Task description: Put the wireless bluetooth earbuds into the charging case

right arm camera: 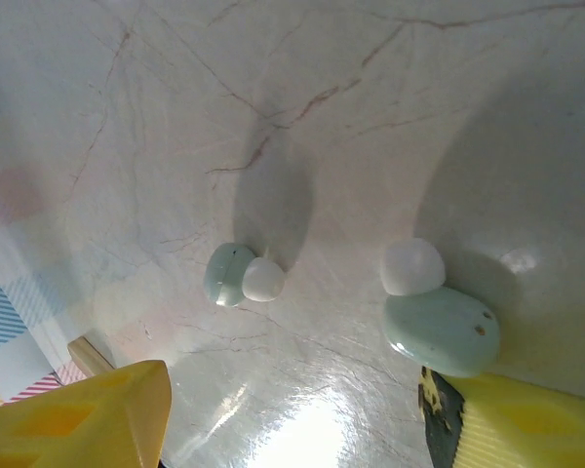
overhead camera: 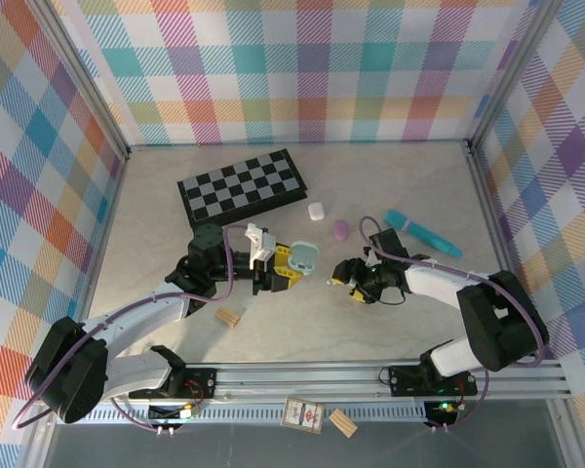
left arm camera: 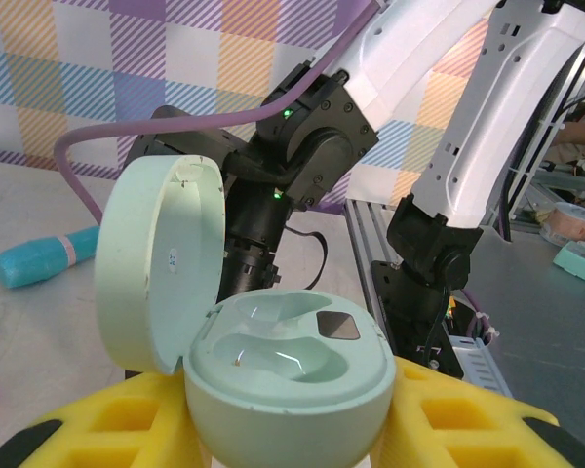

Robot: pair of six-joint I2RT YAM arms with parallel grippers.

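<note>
A mint-green charging case (left arm camera: pixel 291 363) stands open in the left wrist view, its lid (left arm camera: pixel 158 261) swung up to the left and both sockets empty. My left gripper (left arm camera: pixel 292 434) is shut on its base between yellow fingers (left arm camera: pixel 468 419). From above, the left gripper (overhead camera: pixel 285 265) holds the case (overhead camera: pixel 303 256) mid-table. Two mint earbuds with white tips lie on the marble under my right gripper (right arm camera: pixel 292 414): one earbud (right arm camera: pixel 240 275) sits ahead between the fingers, the other (right arm camera: pixel 441 327) rests against the right finger (right arm camera: pixel 536 419). The right gripper (overhead camera: pixel 343 274) is open, facing the case.
A folded chessboard (overhead camera: pixel 242 185) lies at the back. A white case (overhead camera: pixel 317 211), a purple case (overhead camera: pixel 341 230) and a teal tube (overhead camera: pixel 424 232) sit behind the grippers. A tan wooden block (overhead camera: pixel 228 317) lies near the left arm. Checked walls enclose the table.
</note>
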